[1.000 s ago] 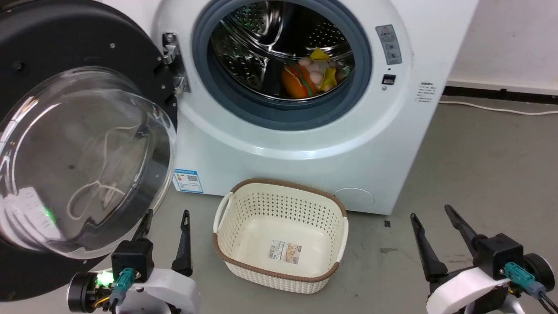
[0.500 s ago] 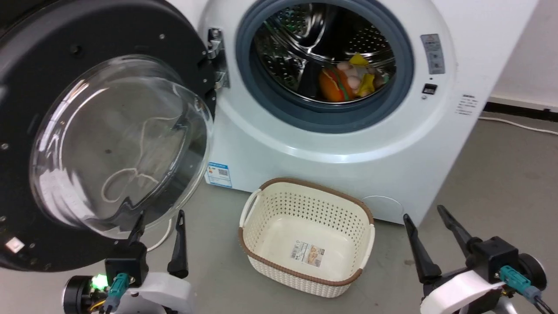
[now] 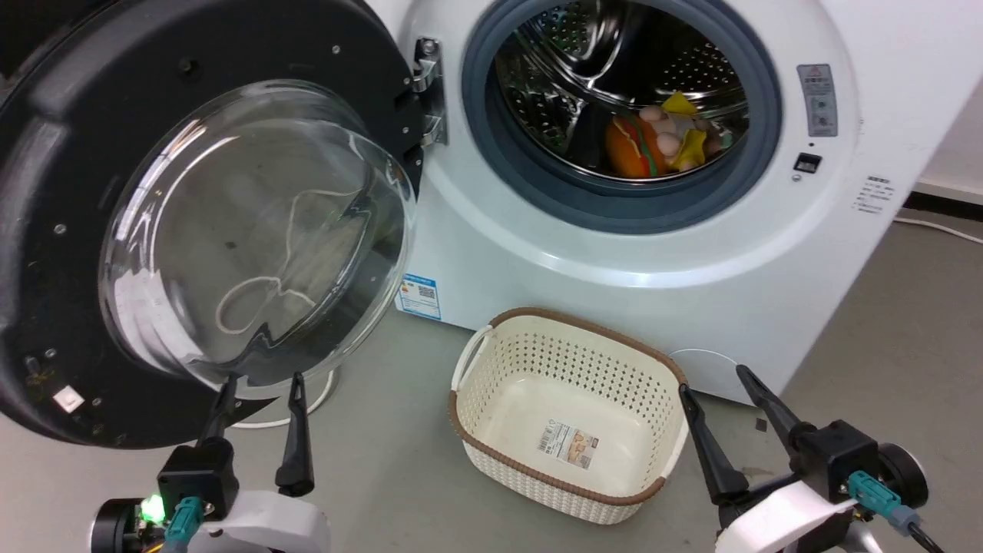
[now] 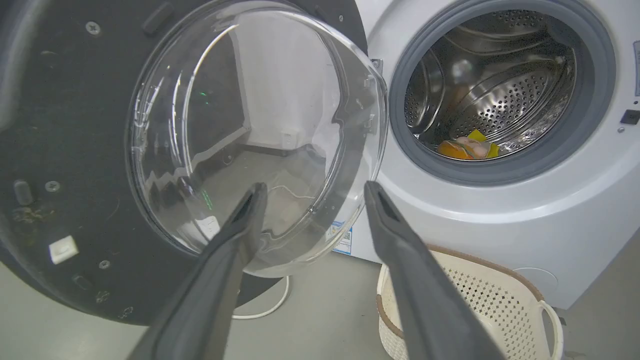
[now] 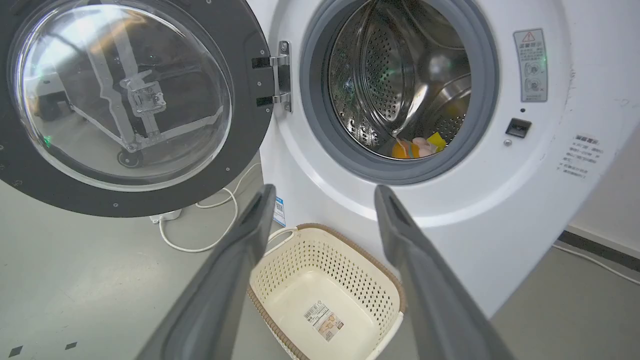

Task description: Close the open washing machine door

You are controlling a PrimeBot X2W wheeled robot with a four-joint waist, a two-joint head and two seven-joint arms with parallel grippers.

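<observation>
Left of the perforated steel drum (image 3: 584, 69), the washing machine door (image 3: 46, 230) stands swung wide on its metal hinge, a round black rim ringing a clear glass dome, while nearer, the left gripper (image 3: 263, 378) and right gripper (image 3: 713, 379) both hold their fingers apart, empty.

The washing machine door (image 3: 253, 230) has a dull black plastic rim around a clear, glossy glass dome; its hinge (image 3: 430, 92) is bright bare metal. The drum (image 3: 553, 100) is polished perforated steel, ringed by a matt grey rubber seal (image 3: 614, 211). The washer body (image 3: 537, 269) is smooth glossy white. The basket (image 3: 576, 376) is cream perforated plastic with a brown woven-look rim. The left pincer (image 3: 263, 379) and right pincer (image 3: 713, 380) have matt dark fingers.
</observation>
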